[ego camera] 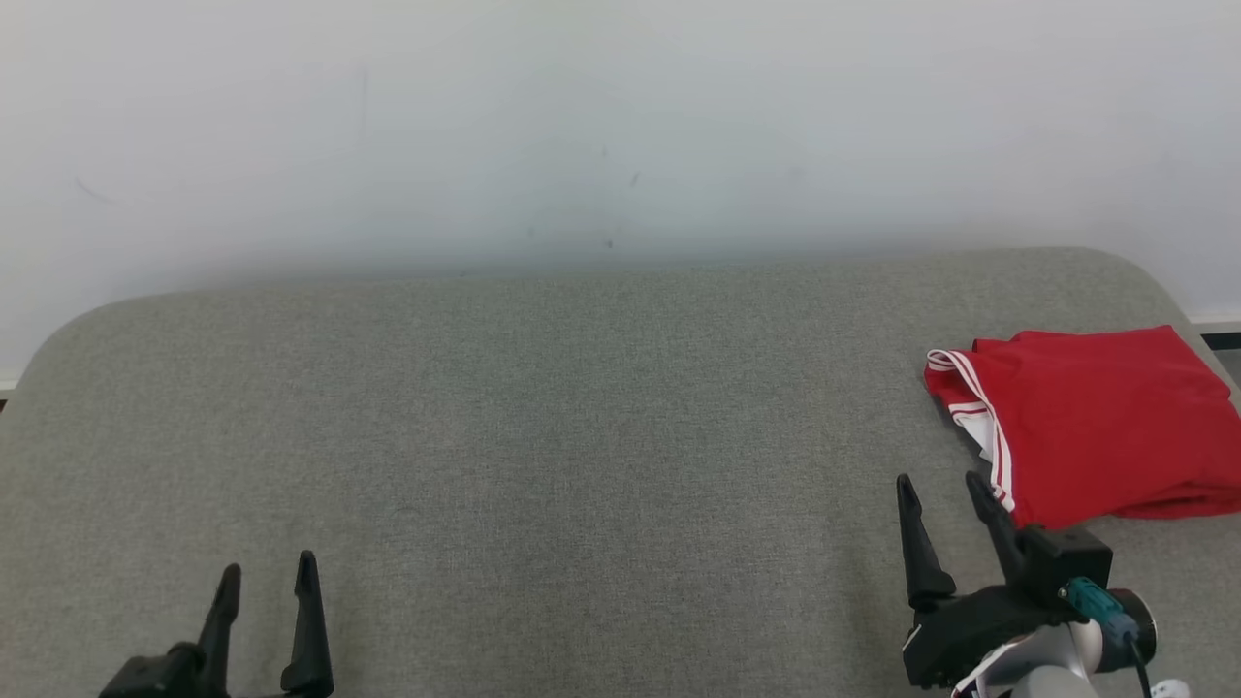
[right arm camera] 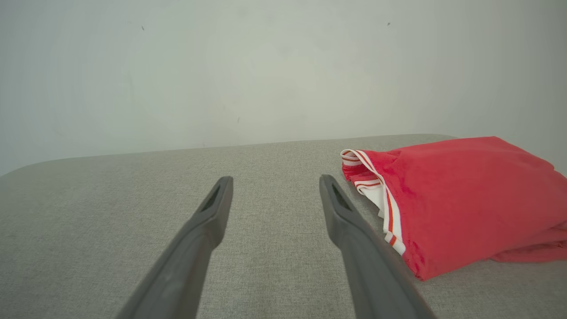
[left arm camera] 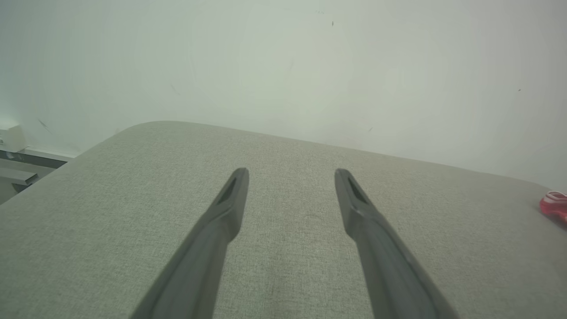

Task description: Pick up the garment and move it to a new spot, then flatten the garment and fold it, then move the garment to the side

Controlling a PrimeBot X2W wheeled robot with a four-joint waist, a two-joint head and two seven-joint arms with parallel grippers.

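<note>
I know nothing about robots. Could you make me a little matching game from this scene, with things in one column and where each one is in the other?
Things:
1. folded red garment with white-striped trim
2. left gripper, two long dark fingers
3. right gripper, two long dark fingers
4. pale wall

Places:
a. open, at the head view's lower left
b. behind the grey fabric surface
c. open, close beside the striped trim
d. lying at the grey surface's right end

Pairs: 1-d, 2-a, 3-c, 4-b.

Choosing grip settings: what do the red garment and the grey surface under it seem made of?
Folded red garment, white-striped trim: soft matte knit, perhaps cotton; it lies in limp folds. Grey surface: matte woven upholstery cloth; its weave shows.
</note>
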